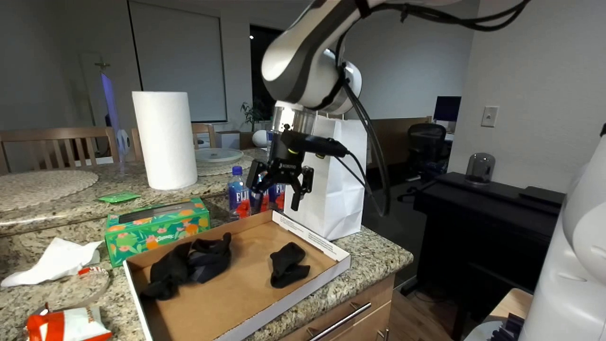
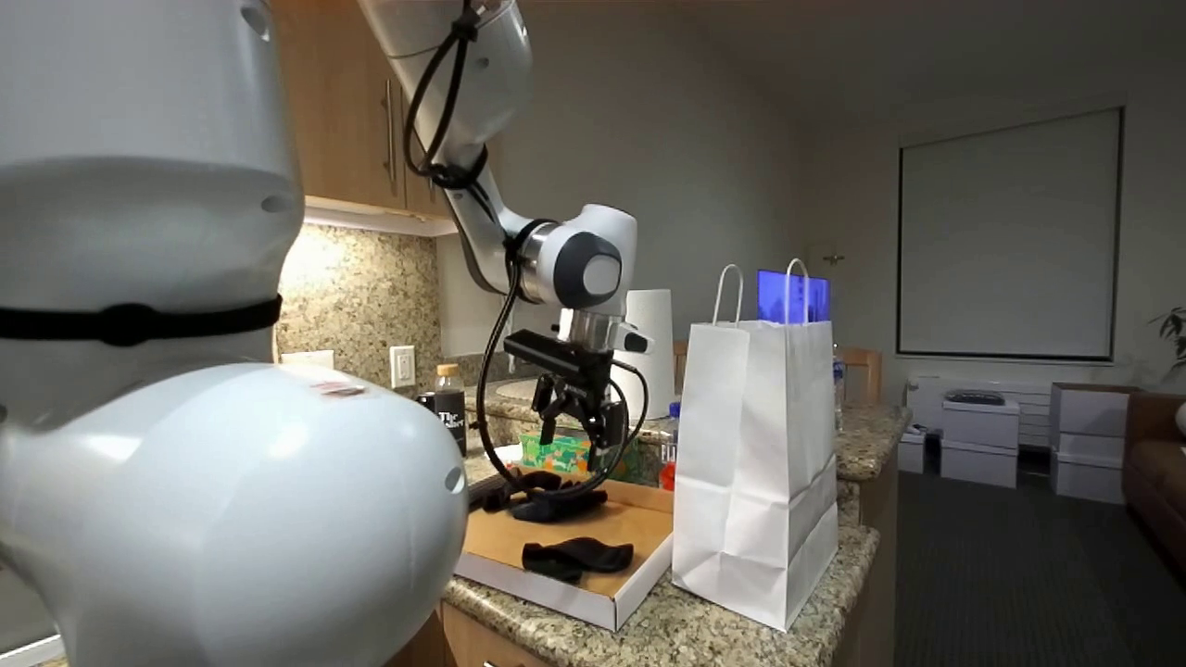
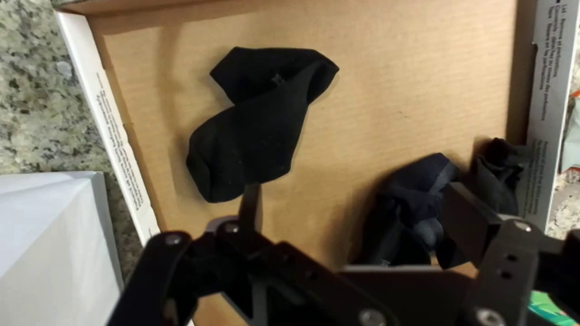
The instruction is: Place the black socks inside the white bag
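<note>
Bent at the wrist, the white arm [image 1: 305, 61] reaches over the table [image 1: 378, 255], its pincer [image 1: 277, 196] pointing downward above the cardboard tray [image 1: 236, 293], spread wide and holding nothing. The black socks [image 3: 253, 136] lie in the tray at two separate spots; the white bag [image 2: 732, 445] stands upright just beside the tray's edge.

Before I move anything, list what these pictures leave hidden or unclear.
Bag: inside hidden by its own walls in both exterior views; cut off at the wrist view's left edge.
Sock pile: folds hide the count in every view; in the wrist view the gripper covers part.
Tray print on the bag side: too small and blurred in the wrist view.
</note>
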`<move>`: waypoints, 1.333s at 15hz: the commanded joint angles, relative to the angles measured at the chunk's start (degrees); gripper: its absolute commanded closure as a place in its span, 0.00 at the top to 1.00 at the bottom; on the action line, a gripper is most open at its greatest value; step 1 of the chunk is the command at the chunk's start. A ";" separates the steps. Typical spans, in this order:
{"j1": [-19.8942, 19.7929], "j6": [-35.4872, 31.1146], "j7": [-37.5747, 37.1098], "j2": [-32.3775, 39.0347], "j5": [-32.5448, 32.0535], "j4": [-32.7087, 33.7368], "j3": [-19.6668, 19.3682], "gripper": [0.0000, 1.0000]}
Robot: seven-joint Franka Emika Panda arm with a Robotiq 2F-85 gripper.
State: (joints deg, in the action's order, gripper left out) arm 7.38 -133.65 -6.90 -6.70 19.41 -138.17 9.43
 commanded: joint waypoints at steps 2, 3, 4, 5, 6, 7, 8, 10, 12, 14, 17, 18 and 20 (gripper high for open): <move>1.05 -9.01 -6.84 6.95 -5.19 -0.41 0.97 1.00; 1.15 -10.18 -8.12 8.41 -6.24 -0.23 0.75 1.00; 1.27 -10.84 -9.41 9.94 -7.27 0.08 0.48 1.00; 1.40 -11.57 -10.95 11.27 -8.76 0.22 0.26 1.00; 1.54 -11.62 -12.12 12.51 -9.81 0.44 0.01 1.00; 1.67 -11.64 -12.98 13.54 -10.46 0.62 -0.23 1.00; 1.77 -11.45 -13.36 14.47 -10.51 0.78 -0.36 1.00; 2.02 -11.25 -13.28 16.20 -9.81 1.19 -0.36 1.00; 2.40 -11.10 -13.27 17.69 -9.79 1.69 -0.34 1.00; 2.74 -10.76 -13.27 18.98 -9.81 2.35 -0.46 1.00; 3.10 -10.36 -12.97 20.48 -9.56 3.26 -0.66 0.67; 3.22 -10.16 -12.96 20.82 -9.60 3.53 -0.76 0.60; 3.15 -9.90 -12.54 21.02 -9.19 3.91 -0.88 0.47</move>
State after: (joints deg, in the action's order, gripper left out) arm 9.94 -144.01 -18.25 13.47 10.44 -135.06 9.15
